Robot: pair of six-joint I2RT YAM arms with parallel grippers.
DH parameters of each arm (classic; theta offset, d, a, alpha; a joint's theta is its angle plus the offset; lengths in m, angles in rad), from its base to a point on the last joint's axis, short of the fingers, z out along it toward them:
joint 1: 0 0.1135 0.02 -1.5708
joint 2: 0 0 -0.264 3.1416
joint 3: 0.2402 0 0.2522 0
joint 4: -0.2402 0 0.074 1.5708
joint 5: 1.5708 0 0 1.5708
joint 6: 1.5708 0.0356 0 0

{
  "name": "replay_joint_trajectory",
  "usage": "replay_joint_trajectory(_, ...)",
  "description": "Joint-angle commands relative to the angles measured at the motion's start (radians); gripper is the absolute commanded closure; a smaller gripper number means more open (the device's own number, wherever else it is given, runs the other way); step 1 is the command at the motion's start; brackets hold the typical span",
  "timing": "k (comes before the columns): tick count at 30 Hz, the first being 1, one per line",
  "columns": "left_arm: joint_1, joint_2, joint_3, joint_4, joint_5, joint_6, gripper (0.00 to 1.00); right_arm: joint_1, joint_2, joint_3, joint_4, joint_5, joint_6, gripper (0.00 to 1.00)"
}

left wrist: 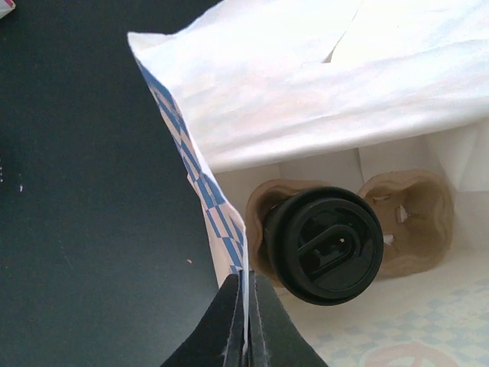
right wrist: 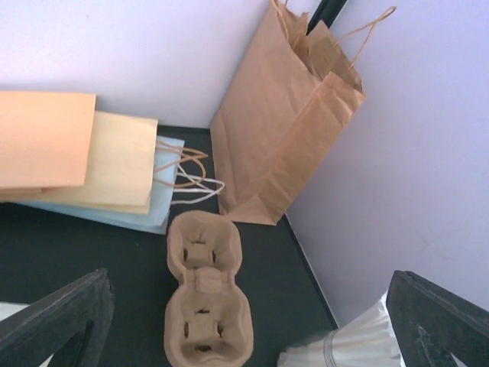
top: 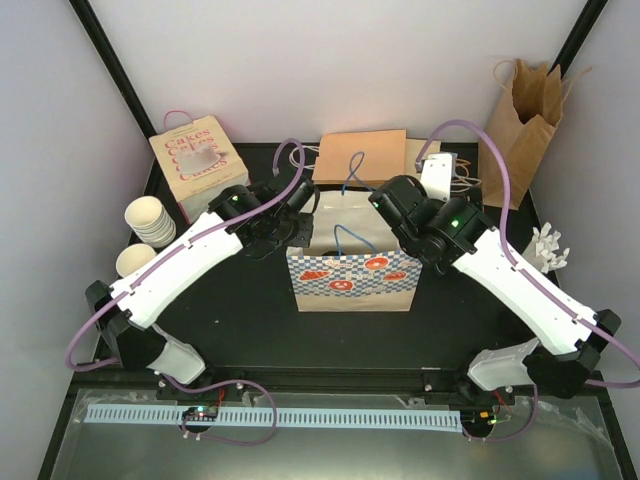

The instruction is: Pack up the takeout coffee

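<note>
At the left edge of the black table, a stack of ribbed cream-white paper cups stands beside a single loose paper cup. The left gripper is pinched tight on the left rim of the blue-checked white paper bag. Inside the bag, a black-lidded cup sits in the left pocket of a brown pulp two-cup carrier. The right gripper is spread wide near the bag's right top edge, holding nothing. Further right, a second brown pulp carrier lies empty near an upright brown paper bag.

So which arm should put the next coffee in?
Probably the right: the right gripper is open and empty, while the left gripper is pinched shut on the edge of the bag.
</note>
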Motion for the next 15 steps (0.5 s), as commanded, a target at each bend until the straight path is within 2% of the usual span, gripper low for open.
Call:
replay_joint_trajectory(1,-0.004,-0.026,0.029,-0.025,0.013,0.018,0.98,-0.003,0.022,0.044,0.146,0.075,-0.068,0.0)
replay_joint_trajectory(6,-0.005,-0.042,0.026,-0.038,-0.002,0.026,0.99,-0.01,0.017,0.122,0.157,-0.154,-0.14,0.0)
replay_joint_trajectory(10,-0.002,-0.061,0.024,-0.045,-0.039,0.042,0.99,-0.01,0.008,0.17,0.054,-0.394,-0.129,0.0)
replay_joint_trajectory(15,-0.001,-0.091,0.012,-0.005,-0.063,0.089,0.98,-0.01,-0.038,0.126,-0.005,-0.528,-0.088,0.0)
